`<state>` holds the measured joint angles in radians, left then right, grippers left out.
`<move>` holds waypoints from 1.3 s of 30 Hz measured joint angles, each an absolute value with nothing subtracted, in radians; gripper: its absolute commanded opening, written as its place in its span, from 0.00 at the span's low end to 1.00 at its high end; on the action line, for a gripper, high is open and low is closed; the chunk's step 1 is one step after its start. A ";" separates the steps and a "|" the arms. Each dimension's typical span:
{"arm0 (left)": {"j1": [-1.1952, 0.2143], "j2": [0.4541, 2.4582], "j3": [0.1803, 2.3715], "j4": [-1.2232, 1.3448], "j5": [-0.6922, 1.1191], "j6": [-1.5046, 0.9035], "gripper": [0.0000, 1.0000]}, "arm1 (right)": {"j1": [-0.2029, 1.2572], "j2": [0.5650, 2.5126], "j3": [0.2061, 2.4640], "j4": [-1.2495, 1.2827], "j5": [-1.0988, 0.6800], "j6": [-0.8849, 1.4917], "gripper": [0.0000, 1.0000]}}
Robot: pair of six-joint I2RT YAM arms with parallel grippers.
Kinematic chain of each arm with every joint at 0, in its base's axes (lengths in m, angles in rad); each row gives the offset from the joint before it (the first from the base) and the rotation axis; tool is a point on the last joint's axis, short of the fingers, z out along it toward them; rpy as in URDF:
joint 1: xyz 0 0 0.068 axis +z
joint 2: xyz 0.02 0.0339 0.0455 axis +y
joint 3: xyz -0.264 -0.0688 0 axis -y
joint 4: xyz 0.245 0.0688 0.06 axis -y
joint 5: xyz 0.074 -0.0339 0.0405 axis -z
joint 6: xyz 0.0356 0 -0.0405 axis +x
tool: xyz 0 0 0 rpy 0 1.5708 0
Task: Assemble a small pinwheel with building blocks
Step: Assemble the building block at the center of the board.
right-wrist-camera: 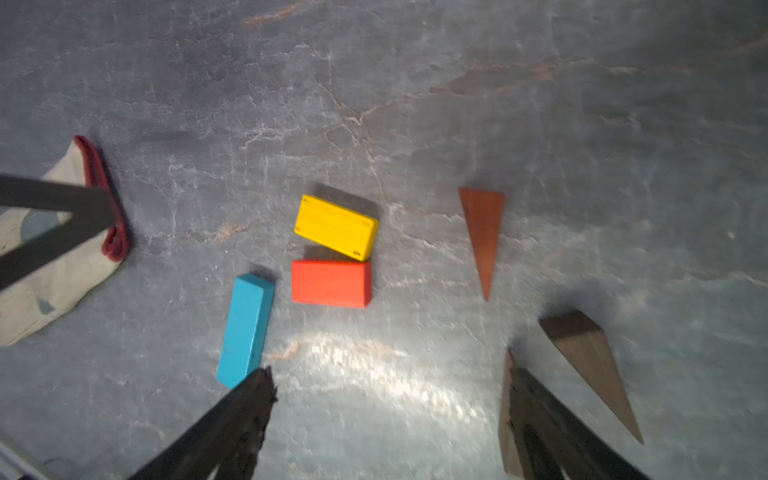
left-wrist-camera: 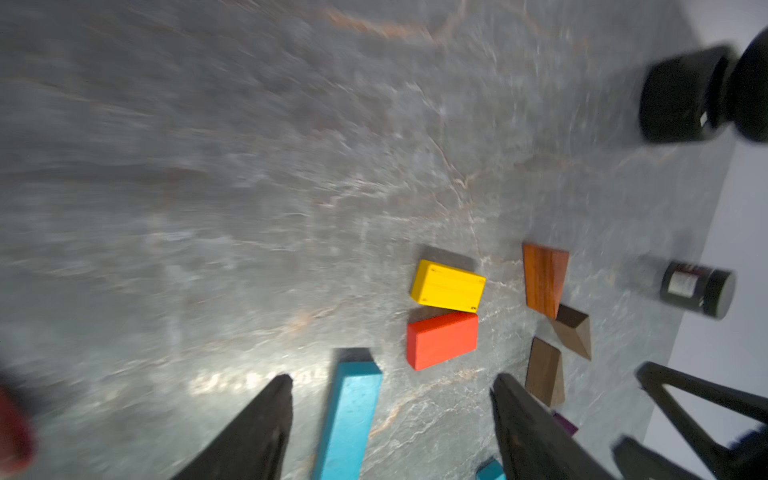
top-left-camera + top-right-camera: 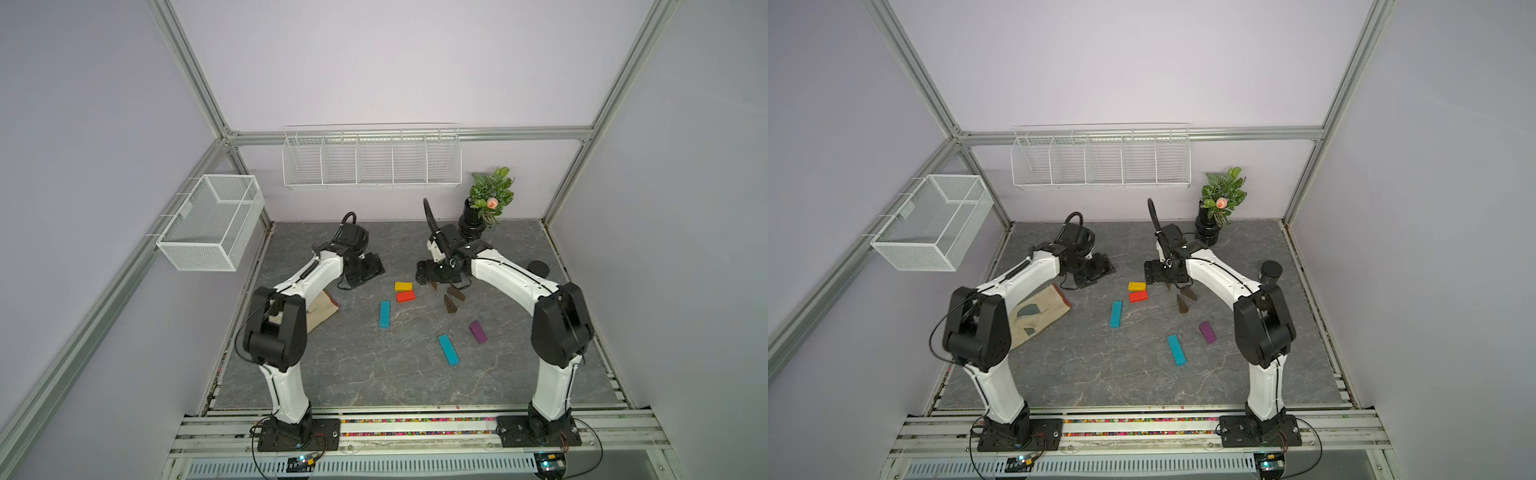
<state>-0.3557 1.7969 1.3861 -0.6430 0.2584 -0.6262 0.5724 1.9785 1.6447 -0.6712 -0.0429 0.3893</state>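
On the table [image 3: 365, 386], centre: rear block [image 3: 403, 286] just behind front block [image 3: 405, 296]. Left bar [image 3: 385, 313] front-left of them. Right bar [image 3: 448, 349] further forward and to the right. Wedge cluster [image 3: 455, 294] right of the two blocks, apart from them. Lone block [image 3: 478, 331] in front of the cluster, right of right bar. Glove [image 3: 1042, 311] far left, jar [image 3: 1271, 272] far right, plant [image 3: 490, 199] back-right corner.

Beige glove [image 3: 1042, 309] lies flat at 9 o'clock from tabletop [image 3: 1100, 374] centre. Black round jar [image 3: 1271, 272]: 2 o'clock. Potted plant [image 3: 1223, 199]: 1 o'clock.
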 measured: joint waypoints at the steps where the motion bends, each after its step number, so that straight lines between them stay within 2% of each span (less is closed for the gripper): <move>1: -0.345 1.763 1.347 -0.633 0.258 -0.621 0.79 | 0.585 2.012 1.679 -0.680 -0.039 0.395 0.90; 13: -0.351 1.627 1.037 -0.566 0.278 -0.607 0.80 | 0.661 2.314 2.000 -0.789 0.023 0.453 0.91; 24: -0.358 1.548 0.965 -0.519 0.290 -0.627 0.80 | 0.666 2.465 2.205 -0.909 0.060 0.478 0.93; 34: -0.385 1.529 0.870 -0.498 0.296 -0.662 0.80 | 0.691 2.571 2.365 -1.013 0.081 0.470 1.00; 39: -0.426 1.524 0.842 -0.477 0.296 -0.683 0.80 | 0.699 2.574 2.370 -1.034 0.087 0.463 0.95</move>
